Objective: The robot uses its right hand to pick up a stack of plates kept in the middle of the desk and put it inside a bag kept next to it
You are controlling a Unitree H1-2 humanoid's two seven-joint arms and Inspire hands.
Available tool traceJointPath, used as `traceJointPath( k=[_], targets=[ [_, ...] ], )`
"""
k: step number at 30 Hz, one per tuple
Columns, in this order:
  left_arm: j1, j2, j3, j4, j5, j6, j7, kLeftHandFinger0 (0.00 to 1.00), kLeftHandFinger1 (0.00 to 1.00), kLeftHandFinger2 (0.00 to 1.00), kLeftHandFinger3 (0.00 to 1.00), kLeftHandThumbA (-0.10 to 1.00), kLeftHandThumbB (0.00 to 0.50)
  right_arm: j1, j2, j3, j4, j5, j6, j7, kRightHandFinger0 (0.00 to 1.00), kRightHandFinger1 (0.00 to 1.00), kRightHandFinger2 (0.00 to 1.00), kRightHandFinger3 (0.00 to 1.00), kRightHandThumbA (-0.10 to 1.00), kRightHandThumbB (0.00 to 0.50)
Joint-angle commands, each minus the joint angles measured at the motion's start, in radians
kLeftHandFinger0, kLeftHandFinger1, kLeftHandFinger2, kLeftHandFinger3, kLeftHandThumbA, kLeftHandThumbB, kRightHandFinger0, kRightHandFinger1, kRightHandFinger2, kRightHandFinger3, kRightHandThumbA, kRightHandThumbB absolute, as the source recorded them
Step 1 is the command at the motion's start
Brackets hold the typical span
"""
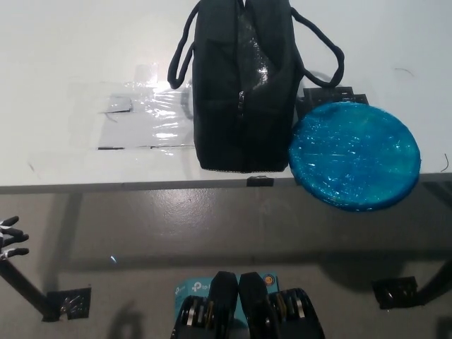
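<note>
Only the fingertips of the black left hand (11, 236) show, at the far left edge of the view, spread apart and clear of everything, well below and to the left of the bag; the rest of that hand is cut off by the frame. The black right hand does not appear anywhere, so nothing can be said of its fingers. The black bag (244, 85) stands on the white desk (70, 42) with its cord handles looping out to either side, its near end close to the desk's front edge. Just beside the bag, on its right and touching or nearly touching its side, lies the blue stack of plates (354, 155), wrapped in shiny film; its near rim juts out past the desk's front edge. To the left of the bag a sheet of clear plastic film (138, 116) is stuck flat on the desk, catching glare. Below the bag, past the desk edge, is a grey floor (141, 226), glossy and dimly reflective, with dark desk legs ending in taped feet at lower left and lower right, though those are small and hard to make out.
</note>
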Motion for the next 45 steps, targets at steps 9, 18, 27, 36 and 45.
traceJointPath(
  k=[9, 18, 27, 36, 45],
  targets=[
    [-0.012, 0.013, 0.007, -0.035, -0.004, 0.002, 0.018, 0.52, 0.57, 0.74, 0.87, 0.68, 0.000, -0.045, -0.034, 0.244, -0.502, -0.706, 0.121, 0.170, 1.00, 1.00, 1.00, 1.00, 0.80, 0.500],
    [-0.013, 0.014, 0.008, -0.033, -0.004, -0.004, 0.018, 0.53, 0.56, 0.72, 0.86, 0.70, 0.000, -0.042, 0.019, 0.336, -0.623, -0.830, 0.086, 0.242, 1.00, 1.00, 1.00, 1.00, 0.74, 0.500],
    [-0.011, 0.011, 0.012, -0.034, -0.008, -0.001, 0.019, 0.50, 0.55, 0.71, 0.85, 0.67, 0.000, -0.064, -0.007, 0.412, -0.638, -0.942, 0.058, 0.341, 1.00, 1.00, 1.00, 1.00, 0.72, 0.500],
    [-0.013, 0.006, 0.020, -0.030, -0.026, 0.002, 0.017, 0.48, 0.54, 0.70, 0.85, 0.66, 0.000, -0.166, -0.073, 0.452, -0.570, -1.058, 0.029, 0.385, 1.00, 1.00, 1.00, 1.00, 0.80, 0.500],
    [-0.018, -0.004, 0.042, -0.041, -0.054, 0.023, 0.023, 0.46, 0.53, 0.69, 0.83, 0.74, 0.000, -0.273, -0.123, 0.478, -0.494, -1.178, 0.043, 0.381, 1.00, 1.00, 1.00, 1.00, 0.82, 0.500]
  ],
)
